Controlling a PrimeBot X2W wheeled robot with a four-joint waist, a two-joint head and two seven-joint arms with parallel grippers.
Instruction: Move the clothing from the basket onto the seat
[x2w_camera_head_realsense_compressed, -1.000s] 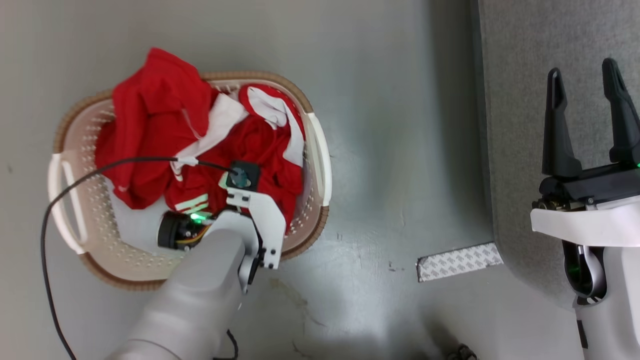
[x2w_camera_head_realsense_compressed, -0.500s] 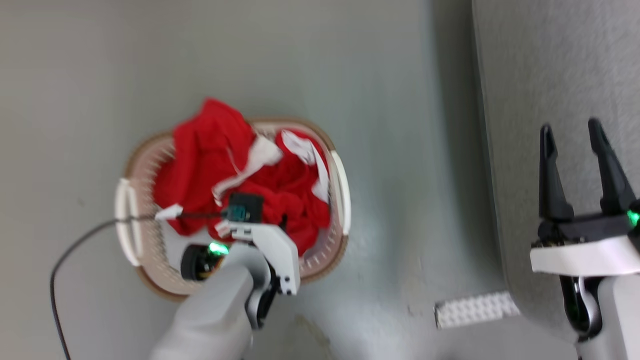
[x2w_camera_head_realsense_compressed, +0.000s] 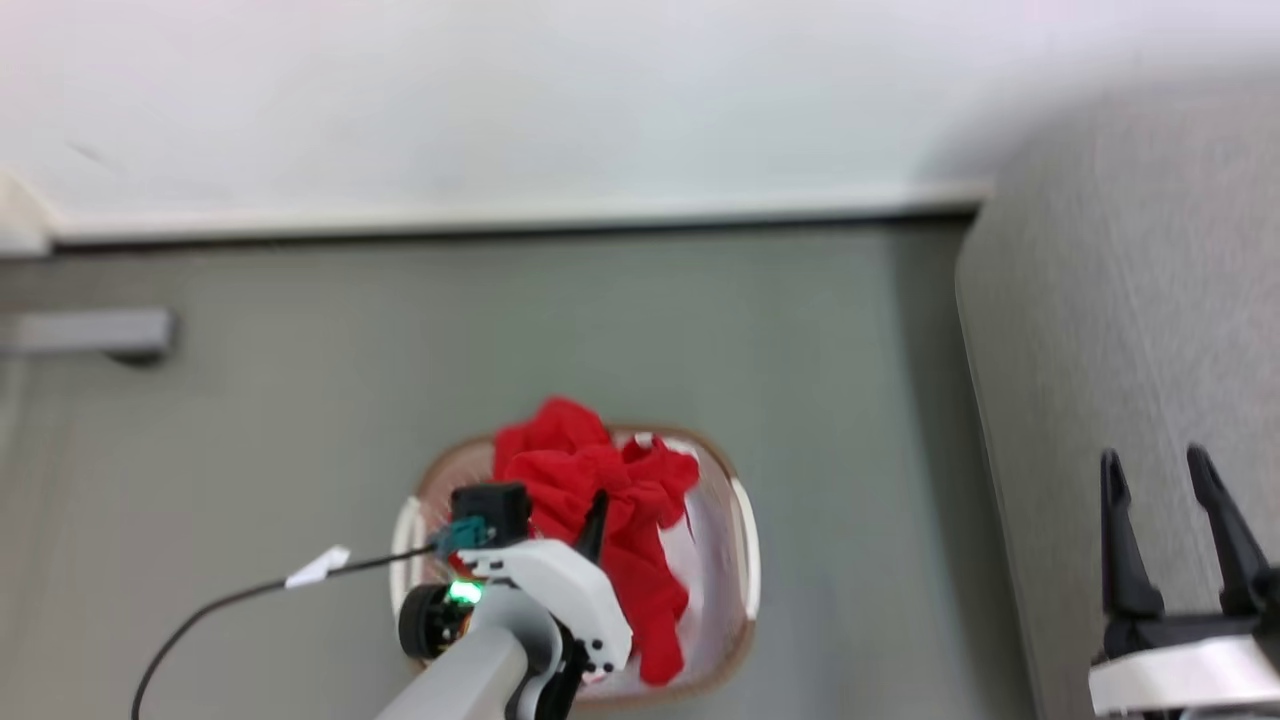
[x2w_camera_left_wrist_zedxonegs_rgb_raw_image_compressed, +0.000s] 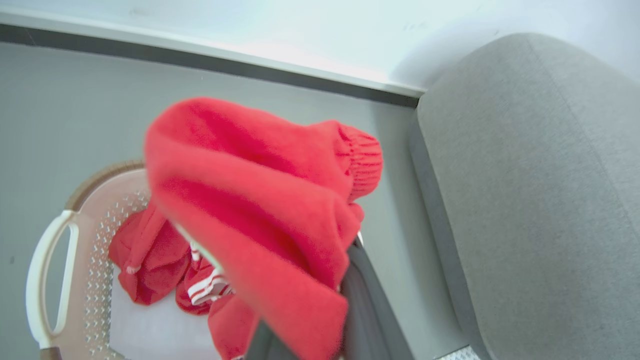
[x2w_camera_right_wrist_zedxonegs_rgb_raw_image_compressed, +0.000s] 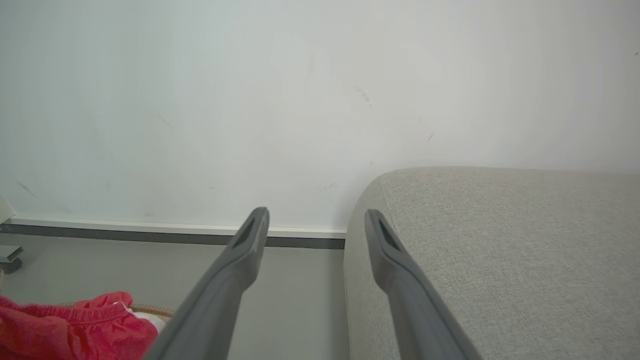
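Head view is taking in a lot more room than a second ago, wall (x2w_camera_head_realsense_compressed: 500, 90) and all, so that's the camera rising, not the basket (x2w_camera_head_realsense_compressed: 745, 545) sliding. The real change: the left gripper (x2w_camera_head_realsense_compressed: 597, 515), wide a second ago, is now pinching tight on a red garment (x2w_camera_head_realsense_compressed: 610, 480) and hauling it up over the basket. More red clothes (x2w_camera_left_wrist_zedxonegs_rgb_raw_image_compressed: 150, 260) are lying inside. The right gripper (x2w_camera_head_realsense_compressed: 1152, 465) is hanging wide, holding nothing, by the sofa (x2w_camera_head_realsense_compressed: 1120, 300) on the right. I'm guessing the carry to the sofa is starting.

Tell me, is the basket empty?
Not empty. Red clothing lies inside the basket, while the shut left gripper holds another garment up.
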